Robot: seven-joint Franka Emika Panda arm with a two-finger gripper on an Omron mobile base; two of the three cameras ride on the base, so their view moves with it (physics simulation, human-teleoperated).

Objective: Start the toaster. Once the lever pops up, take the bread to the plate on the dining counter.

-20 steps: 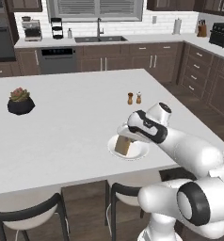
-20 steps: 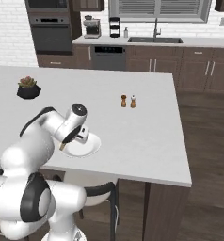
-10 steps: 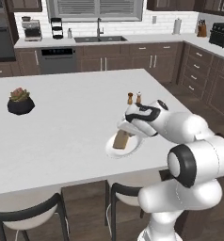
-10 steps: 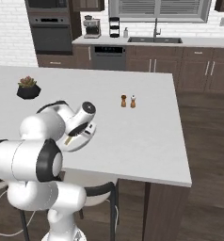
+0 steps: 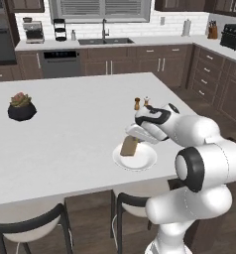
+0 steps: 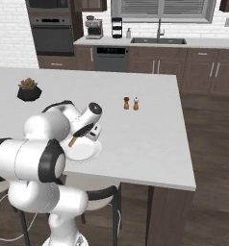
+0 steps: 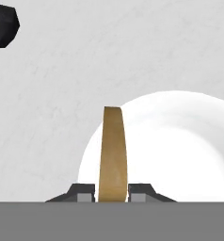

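Step in hand: I judge I'm at the last leg, setting the bread (image 5: 129, 146) down on the plate (image 5: 141, 161); the toaster (image 5: 233, 36) sits far off on the back worktop, so I take its part as done.
Gripper: my gripper (image 7: 112, 188) is only part closed, pinching the slice edge-on between the two fingers (image 7: 81, 190); in the hand view the bread stands up narrow between them.
Where the bread is: just over the far-left part of the plate, tilted, lower corner at or just above the plate surface. I cannot tell whether it touches.
Where the plate is: on the dining counter (image 5: 65, 119), near its front edge, just in front of the arm.
Next move: as I read it, lower a little, lay the slice flatter, then open the jaws and lift straight away so the bread doesn't drag off the rim.
Risk: released while this upright, it may topple toward the plate's edge.
Count, task things: one slice, one plate, one toaster.
Count, other: two shakers (image 5: 141, 103) beyond the plate; one dark potted plant (image 5: 21, 106) well apart to the left; two stools (image 5: 30, 230) at the counter's near side.
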